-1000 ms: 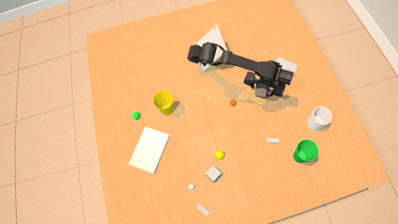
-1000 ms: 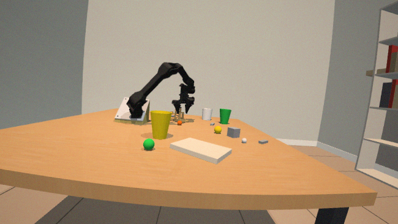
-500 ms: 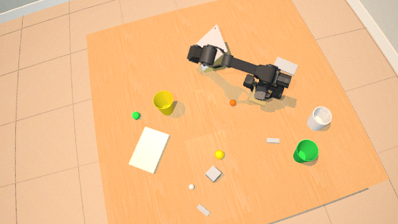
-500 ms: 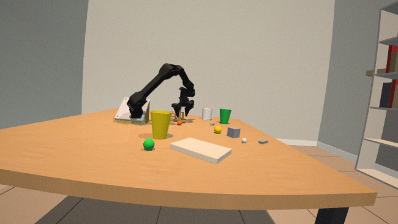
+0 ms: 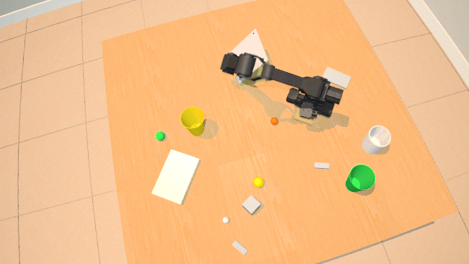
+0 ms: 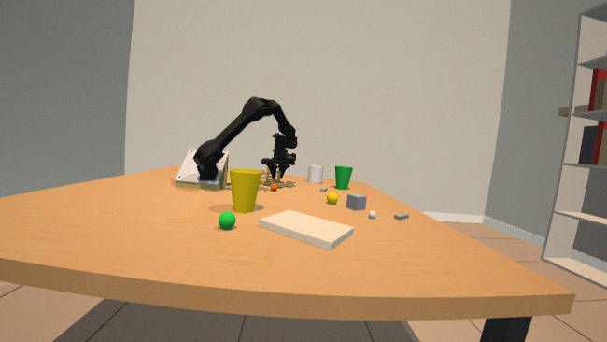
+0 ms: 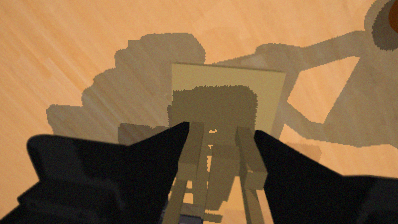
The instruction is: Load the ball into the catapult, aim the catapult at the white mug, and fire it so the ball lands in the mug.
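Observation:
The catapult (image 5: 305,121) (image 6: 286,185) (image 7: 271,87), a tan wooden frame on a base plate, stands under the arm; much of it is hidden in the top and exterior views. My gripper (image 6: 278,178) (image 7: 221,131) points down over it and is shut on its two uprights, one black fingertip against the outer side of each. An orange ball (image 5: 274,121) (image 6: 274,188) (image 7: 394,19) lies on the table beside the catapult. No ball shows between the uprights. The white mug (image 5: 375,141) (image 6: 316,174) stands upright at the right in the top view.
A green cup (image 5: 361,178) (image 6: 343,178) stands near the mug. A yellow cup (image 5: 193,120) (image 6: 245,191), green ball (image 5: 160,135) (image 6: 227,220) and pale slab (image 5: 176,177) (image 6: 305,228) are farther left. A yellow ball (image 5: 258,182), grey block (image 5: 251,205) and white ball (image 5: 226,220) lie lower down.

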Robot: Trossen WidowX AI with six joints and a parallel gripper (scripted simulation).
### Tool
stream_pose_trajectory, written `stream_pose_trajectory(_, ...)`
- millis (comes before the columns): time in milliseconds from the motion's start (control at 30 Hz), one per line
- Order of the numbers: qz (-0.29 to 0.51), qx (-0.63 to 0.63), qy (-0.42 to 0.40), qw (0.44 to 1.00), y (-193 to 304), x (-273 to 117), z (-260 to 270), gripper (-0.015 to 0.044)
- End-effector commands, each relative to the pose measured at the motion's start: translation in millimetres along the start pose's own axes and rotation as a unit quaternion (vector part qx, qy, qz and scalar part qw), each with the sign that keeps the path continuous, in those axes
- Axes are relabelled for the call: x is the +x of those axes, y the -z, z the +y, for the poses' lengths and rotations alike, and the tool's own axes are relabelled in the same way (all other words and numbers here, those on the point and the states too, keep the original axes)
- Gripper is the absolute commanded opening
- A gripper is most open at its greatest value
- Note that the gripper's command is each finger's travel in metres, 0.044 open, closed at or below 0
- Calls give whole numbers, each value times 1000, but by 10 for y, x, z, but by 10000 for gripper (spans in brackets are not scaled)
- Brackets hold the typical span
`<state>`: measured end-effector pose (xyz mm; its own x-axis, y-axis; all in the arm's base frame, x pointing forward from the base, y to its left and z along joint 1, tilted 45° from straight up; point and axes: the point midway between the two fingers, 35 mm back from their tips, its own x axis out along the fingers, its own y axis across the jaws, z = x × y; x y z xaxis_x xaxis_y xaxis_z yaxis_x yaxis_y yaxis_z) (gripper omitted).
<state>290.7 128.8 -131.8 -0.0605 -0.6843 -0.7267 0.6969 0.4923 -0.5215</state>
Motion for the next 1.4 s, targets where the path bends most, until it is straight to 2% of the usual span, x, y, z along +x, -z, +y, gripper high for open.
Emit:
stream_pose_trajectory(0, 0, 1, -1, 1000, -2, -3, 6, 118)
stream_pose_trajectory(133, 0, 1, -1, 1000, -2, -3, 6, 92)
stream_pose_trajectory(200, 0, 1, -1, 1000, -1, -113, 13, 39)
stream_pose_trajectory(267, 1, 0, -1, 1000, 5, -391, 10, 0)
stream_pose_trajectory(333, 1, -1, 0, 1000, 9, -503, 2, 0)
stream_pose_trajectory(533, 1, -12, 0, 1000, 9, -502, 1, 0)
stream_pose_trajectory(833, -1, -158, 0, 987, 15, -490, 2, 0)
stream_pose_trajectory(1167, -2, -322, 0, 947, 40, -477, 79, 0)
stream_pose_trajectory(1367, -2, -345, 0, 939, 73, -477, 149, 0)
